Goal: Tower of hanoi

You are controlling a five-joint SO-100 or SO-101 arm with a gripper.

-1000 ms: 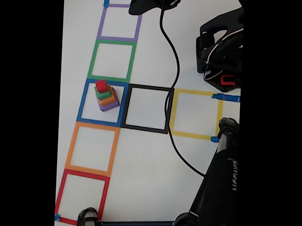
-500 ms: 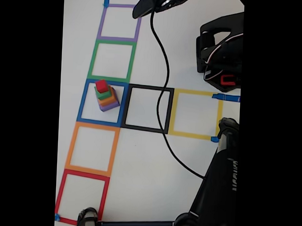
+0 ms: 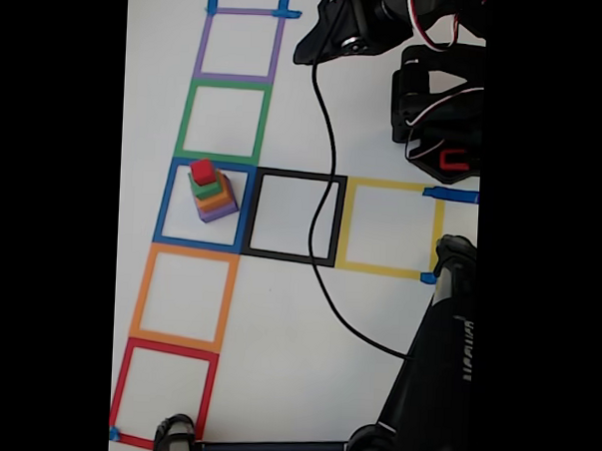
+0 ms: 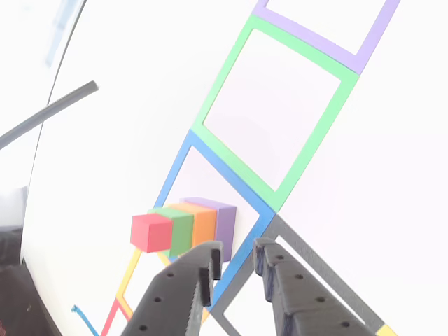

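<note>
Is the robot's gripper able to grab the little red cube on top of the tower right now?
Probably yes. The red cube sits uncovered atop the stack in the blue tape square; the gripper hangs open and empty, apart from the stack, with nothing between.

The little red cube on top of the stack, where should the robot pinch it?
Pinch the red cube on two opposite flat sides, coming straight down from above. It sits on top of the green cube, with its sides free. The gripper looks narrowly open, so it probably needs opening wider first.
</note>
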